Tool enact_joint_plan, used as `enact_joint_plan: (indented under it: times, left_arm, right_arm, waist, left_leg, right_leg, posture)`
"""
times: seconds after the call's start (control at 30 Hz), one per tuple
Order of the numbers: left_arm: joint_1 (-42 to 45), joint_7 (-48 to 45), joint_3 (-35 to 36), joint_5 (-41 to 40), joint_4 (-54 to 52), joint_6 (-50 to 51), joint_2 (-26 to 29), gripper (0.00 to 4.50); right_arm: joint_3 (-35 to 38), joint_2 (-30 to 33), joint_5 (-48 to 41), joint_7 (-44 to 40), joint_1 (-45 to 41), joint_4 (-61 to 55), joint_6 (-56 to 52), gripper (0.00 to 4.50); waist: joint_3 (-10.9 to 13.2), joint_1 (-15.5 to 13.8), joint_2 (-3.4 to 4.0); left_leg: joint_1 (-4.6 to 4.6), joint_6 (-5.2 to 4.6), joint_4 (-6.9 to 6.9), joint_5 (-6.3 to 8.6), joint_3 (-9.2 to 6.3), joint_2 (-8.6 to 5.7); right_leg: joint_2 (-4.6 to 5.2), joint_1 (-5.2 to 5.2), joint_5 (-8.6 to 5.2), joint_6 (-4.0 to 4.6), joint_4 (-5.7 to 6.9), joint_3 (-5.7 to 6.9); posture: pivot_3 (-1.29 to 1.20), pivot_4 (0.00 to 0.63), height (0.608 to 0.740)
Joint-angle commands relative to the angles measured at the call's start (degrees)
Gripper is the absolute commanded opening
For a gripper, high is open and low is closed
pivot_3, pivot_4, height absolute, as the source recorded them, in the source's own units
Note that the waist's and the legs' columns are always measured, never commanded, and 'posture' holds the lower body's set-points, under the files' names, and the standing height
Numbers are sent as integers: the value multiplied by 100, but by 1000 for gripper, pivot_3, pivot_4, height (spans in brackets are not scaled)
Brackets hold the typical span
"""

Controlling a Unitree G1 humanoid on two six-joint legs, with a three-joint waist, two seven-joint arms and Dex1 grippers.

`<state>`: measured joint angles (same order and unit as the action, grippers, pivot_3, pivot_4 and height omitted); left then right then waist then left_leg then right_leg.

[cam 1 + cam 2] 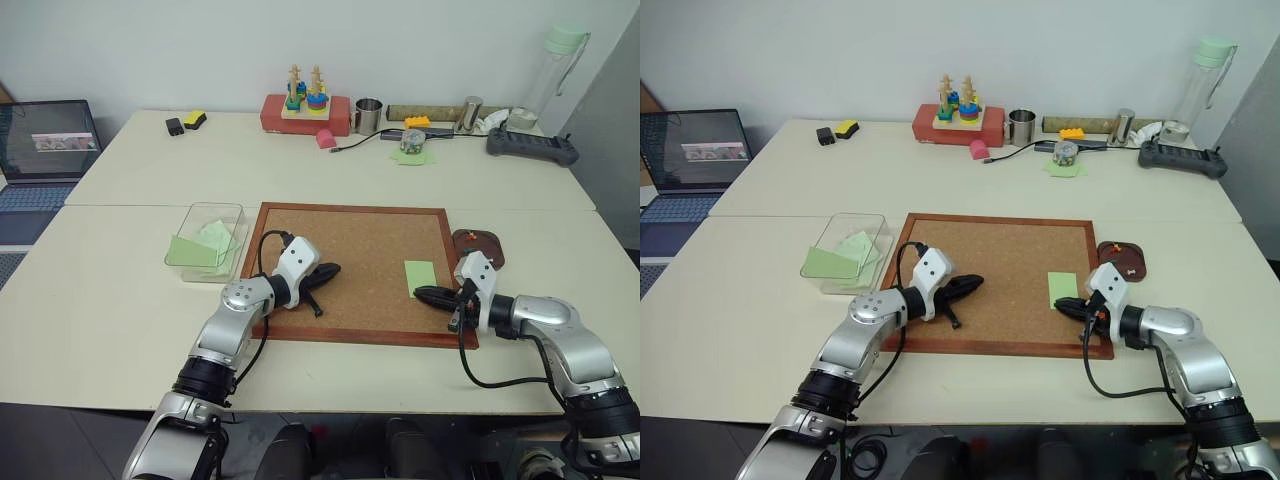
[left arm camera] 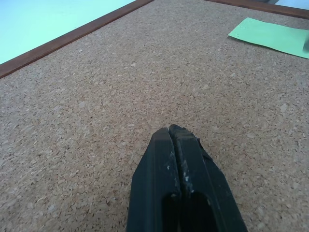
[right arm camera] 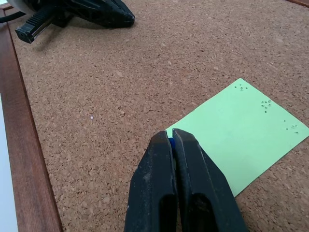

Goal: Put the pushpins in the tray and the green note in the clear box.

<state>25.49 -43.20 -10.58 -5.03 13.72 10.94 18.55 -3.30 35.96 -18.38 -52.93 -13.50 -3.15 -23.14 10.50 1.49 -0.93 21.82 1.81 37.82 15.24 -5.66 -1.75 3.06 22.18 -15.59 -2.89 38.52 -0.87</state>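
**Right gripper pinched on a blue pin at the note's corner; left gripper closed, idle on the cork**

Right gripper (image 3: 170,137): fingers together at the near-left corner of the green note (image 3: 239,133), with a small blue speck wedged between the tips. It reads as one of the pushpins (image 3: 170,141), so I call it clamped on the pin. Tips are right at the paper's edge. The note lies flat on the cork board (image 1: 370,250) at about 4 o'clock from the board's centre, close to the right frame. Several pinholes show in its far part.

Left gripper (image 1: 333,269): fingers pressed together, nothing between them, low over bare cork at about 8 o'clock from the board's centre and pointing toward the note. It is well apart from the right gripper.

Tray (image 1: 478,247): dark wooden dish on the table just off the board's right frame, at about 2 o'clock from the note. A small reddish bit sits in it; too small to say what.

Clear box (image 1: 209,241): on the table just off the board's left frame, at 9 o'clock from the board. It already holds pale green paper sheets (image 1: 200,246).

Back of the table at 12 o'clock: a metal cup (image 1: 369,115) beside a red stacking toy (image 1: 306,110). Laptop (image 1: 45,150) at far 10 o'clock.
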Motion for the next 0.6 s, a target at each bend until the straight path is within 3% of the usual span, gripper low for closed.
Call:
enact_joint_plan:
  times: [0.03,0.33,0.4,0.6]
  left_arm:
    - [-128,-10,-131,103,156,127,-7,0]
    - [-47,54,5,-30,134,179,-106,0]
    - [-41,3,297,-453,-256,547,-146,0]
    - [-388,-366,1332,-2844,-2319,2645,-3,1058]
  right_arm:
    - [318,126,-352,-170,-320,-681,9,47]
    - [240,300,-154,-195,-732,-1025,309,47]
    - [149,304,155,-130,-834,-960,714,47]
    - [17,204,647,-44,-982,-748,1534,0]
  waist:
    - [0,0,0]
    - [0,-14,0]
    - [0,-13,0]
    - [9,32,-14]
  left_leg:
    - [0,0,0,0,0,0]
    - [0,0,1,0,-6,-1]
    - [0,0,2,0,-5,-1]
    - [10,2,-1,0,-6,9]
  right_leg:
    - [0,0,0,0,0,0]
    - [0,-5,0,-1,-5,5]
    - [1,-5,0,0,-5,4]
    - [-1,10,0,0,0,6]
  posture:
    - [0,150,740]
    - [0,150,740]
    - [0,150,740]
    - [0,150,740]
